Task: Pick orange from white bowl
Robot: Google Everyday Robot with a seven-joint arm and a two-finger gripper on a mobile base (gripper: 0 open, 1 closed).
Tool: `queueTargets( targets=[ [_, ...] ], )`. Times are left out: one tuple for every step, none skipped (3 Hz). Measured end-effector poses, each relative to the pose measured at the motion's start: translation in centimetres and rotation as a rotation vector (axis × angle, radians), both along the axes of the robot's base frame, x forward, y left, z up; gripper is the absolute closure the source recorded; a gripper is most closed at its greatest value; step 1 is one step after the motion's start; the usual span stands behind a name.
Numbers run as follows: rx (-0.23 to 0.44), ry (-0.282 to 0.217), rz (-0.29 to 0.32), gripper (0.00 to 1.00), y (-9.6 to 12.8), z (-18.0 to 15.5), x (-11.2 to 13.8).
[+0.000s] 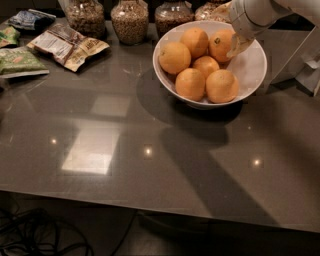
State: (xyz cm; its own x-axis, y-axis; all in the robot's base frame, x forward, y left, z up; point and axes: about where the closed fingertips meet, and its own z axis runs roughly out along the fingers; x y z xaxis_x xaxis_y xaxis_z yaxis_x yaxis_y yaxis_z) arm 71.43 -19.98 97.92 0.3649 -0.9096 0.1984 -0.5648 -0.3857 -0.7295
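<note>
On grey table (pixel 150 150), tool (pixel 231 46) at orange (pixel 219 44)

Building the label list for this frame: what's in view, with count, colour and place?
orange: one, deeper orange, dark stem spot, back right in the bowl
other oranges: five, paler orange, same bowl
white bowl: one, glossy white, back right of the table
glass jars: four, clear with brown grain, along the back edge, the rightmost partly hidden
snack packets: several, green, beige and blue, back left
table: one, dark grey, glossy
cables: dark, floor, lower left
arm: one, white, entering from the top right
gripper: one, pale, inside the bowl at the orange's right side
</note>
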Motion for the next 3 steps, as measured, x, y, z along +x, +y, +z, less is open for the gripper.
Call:
queueTargets(
  targets=[
    [-0.003, 0.046, -0.029, 0.34, -0.7, -1.2, 0.7],
    [-0.010, 0.099, -0.046, 0.34, -0.9, -2.9, 1.9],
    [-0.006, 0.080, -0.035, 0.32, -0.9, -3.4, 3.2]
  ],
)
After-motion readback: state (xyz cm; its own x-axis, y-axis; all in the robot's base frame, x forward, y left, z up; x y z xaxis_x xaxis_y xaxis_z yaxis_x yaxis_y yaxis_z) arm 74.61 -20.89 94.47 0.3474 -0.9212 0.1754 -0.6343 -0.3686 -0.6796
